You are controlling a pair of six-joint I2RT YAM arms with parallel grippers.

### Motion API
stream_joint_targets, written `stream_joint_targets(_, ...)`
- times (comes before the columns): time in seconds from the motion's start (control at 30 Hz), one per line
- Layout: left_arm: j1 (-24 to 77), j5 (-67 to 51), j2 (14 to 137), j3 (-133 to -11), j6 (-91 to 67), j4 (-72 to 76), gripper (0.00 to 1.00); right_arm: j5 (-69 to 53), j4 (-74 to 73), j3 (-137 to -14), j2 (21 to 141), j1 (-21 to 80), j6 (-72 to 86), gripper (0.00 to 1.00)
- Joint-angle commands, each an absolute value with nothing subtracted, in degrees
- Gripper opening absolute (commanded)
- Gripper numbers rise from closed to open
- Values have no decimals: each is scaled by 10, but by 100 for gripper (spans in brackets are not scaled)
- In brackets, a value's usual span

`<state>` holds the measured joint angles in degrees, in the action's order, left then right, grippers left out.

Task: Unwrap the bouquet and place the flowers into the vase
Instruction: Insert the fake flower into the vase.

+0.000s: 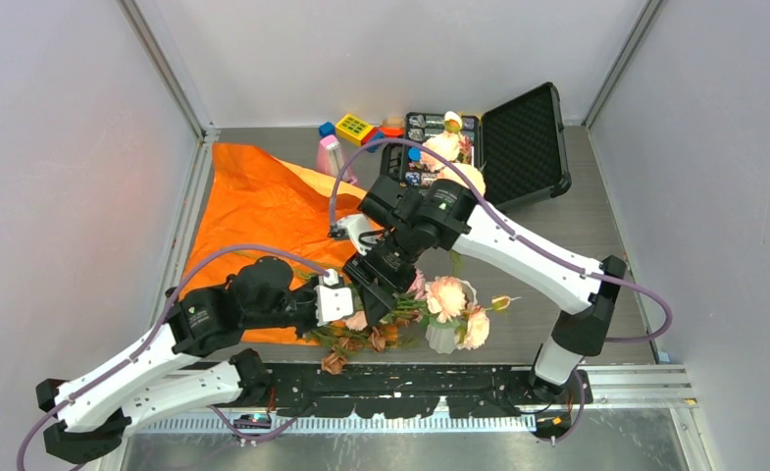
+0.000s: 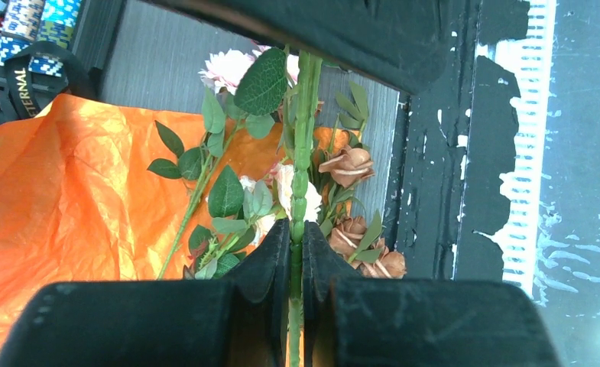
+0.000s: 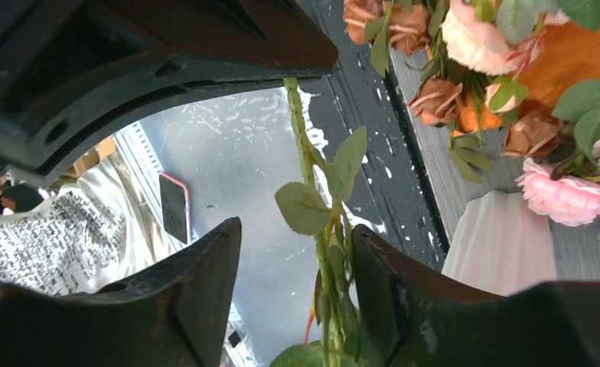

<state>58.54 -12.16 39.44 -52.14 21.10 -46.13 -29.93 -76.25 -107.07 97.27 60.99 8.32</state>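
The bouquet is undone: its orange paper lies spread flat at the left. Loose flowers lie in a heap at the paper's near edge. The white ribbed vase stands just right of them. My left gripper is shut on one green stem that runs straight out from its jaws. My right gripper is open around the same stem, which lies against its right finger.
An open black case with a tray of small parts stands at the back, beside a pink bottle, coloured blocks and peach roses. A black rail runs along the near edge.
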Motion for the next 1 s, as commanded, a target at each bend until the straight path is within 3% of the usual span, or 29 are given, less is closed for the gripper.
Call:
stream_joint_targets(0.0, 586, -130, 367, -519, 183, -432, 0, -276, -734, -1117, 923, 608, 96, 63)
stream_joint_targets(0.43, 587, -127, 341, -507, 96, -345, 0, -55, -605, -1212, 833, 597, 135, 86)
stream_joint_targets(0.97, 587, -175, 308, -509, -32, -152, 0, 120, -317, -1034, 646, 594, 130, 95)
